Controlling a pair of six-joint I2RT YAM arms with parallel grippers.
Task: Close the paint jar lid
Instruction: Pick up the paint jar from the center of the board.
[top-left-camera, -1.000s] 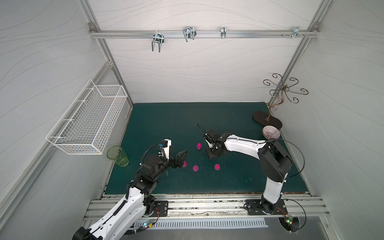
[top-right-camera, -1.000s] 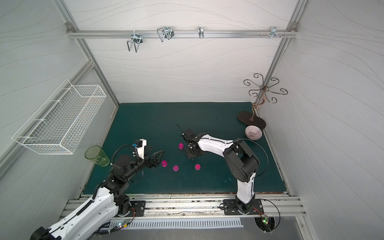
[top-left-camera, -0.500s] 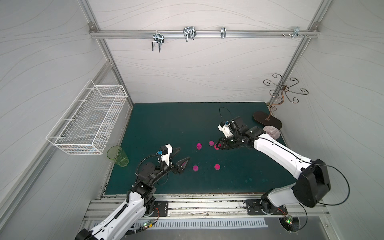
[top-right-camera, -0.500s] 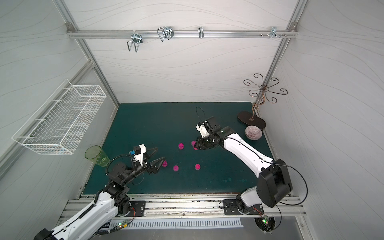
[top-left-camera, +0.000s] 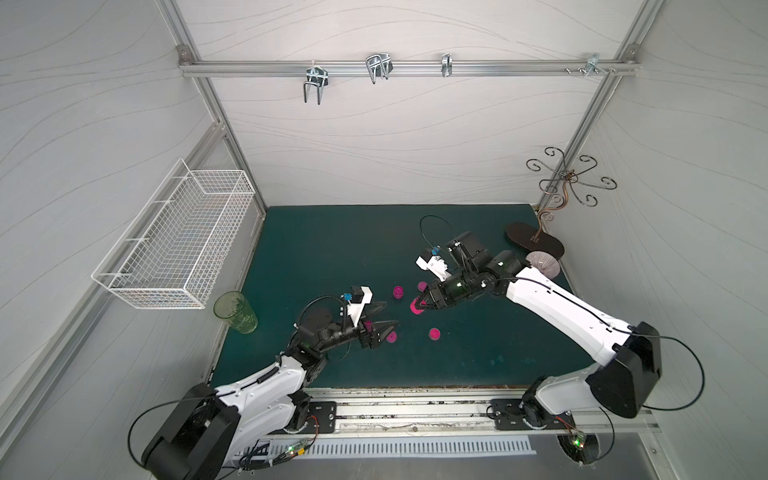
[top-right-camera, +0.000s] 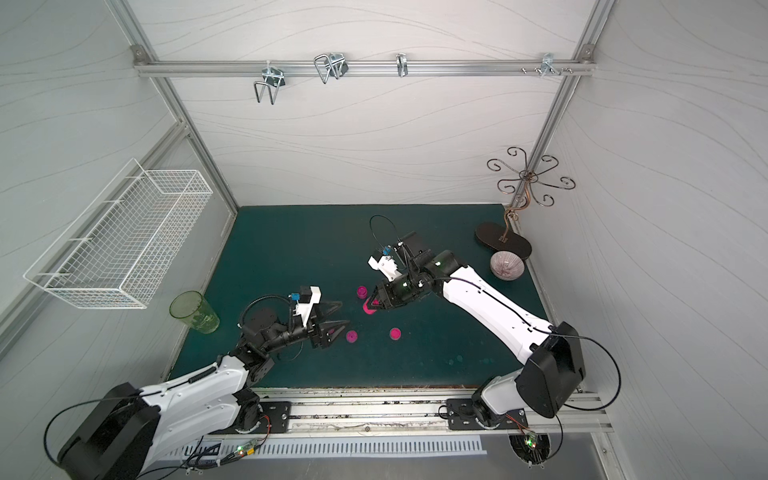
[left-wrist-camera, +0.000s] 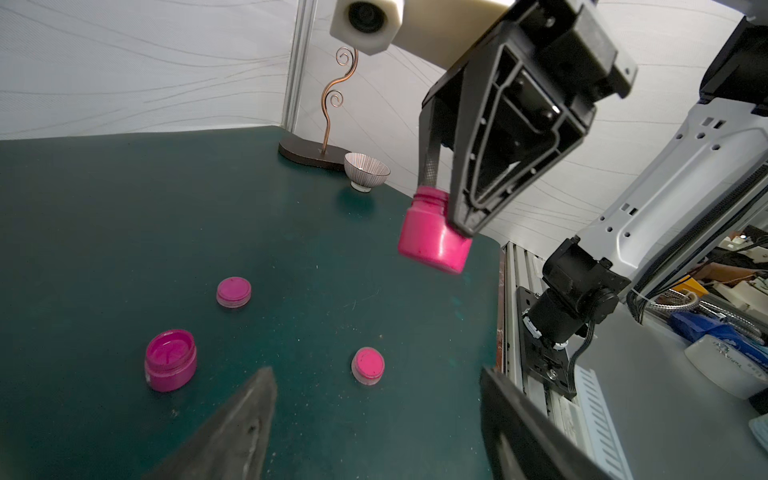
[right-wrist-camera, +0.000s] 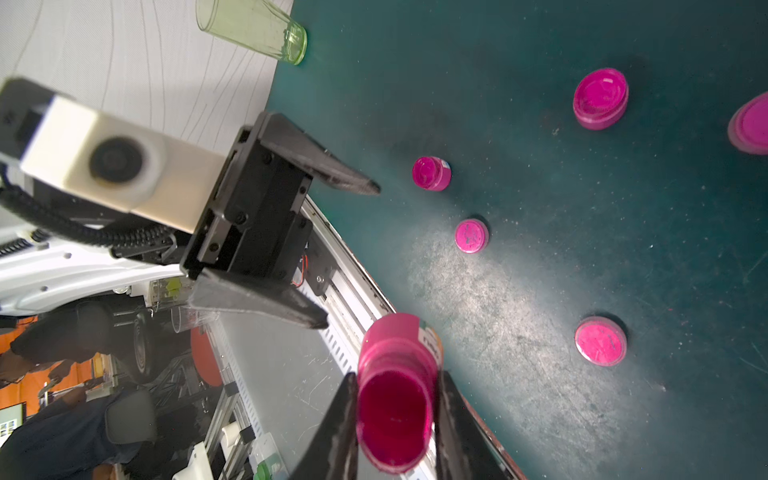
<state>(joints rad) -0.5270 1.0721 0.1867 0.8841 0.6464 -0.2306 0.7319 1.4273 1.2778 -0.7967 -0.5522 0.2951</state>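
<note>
Your right tool (left-wrist-camera: 446, 205) clenches the open paint jar (left-wrist-camera: 432, 245) at its neck, right of centre in the left wrist view, above the table (left-wrist-camera: 124, 208). Your left tool (top-left-camera: 390, 316) is spread, empty, a loose lid (top-left-camera: 392, 338) just beside it.

1. Both top views look steeply down from high above the front rail (top-left-camera: 415, 405), covering the whole green mat (top-left-camera: 332, 249).
2. Left wrist view: low over the mat, close, facing the right gripper (left-wrist-camera: 442, 208).
3. Right wrist view: facing the left gripper (right-wrist-camera: 350, 255); shares the pink lids (right-wrist-camera: 471, 236).
</note>
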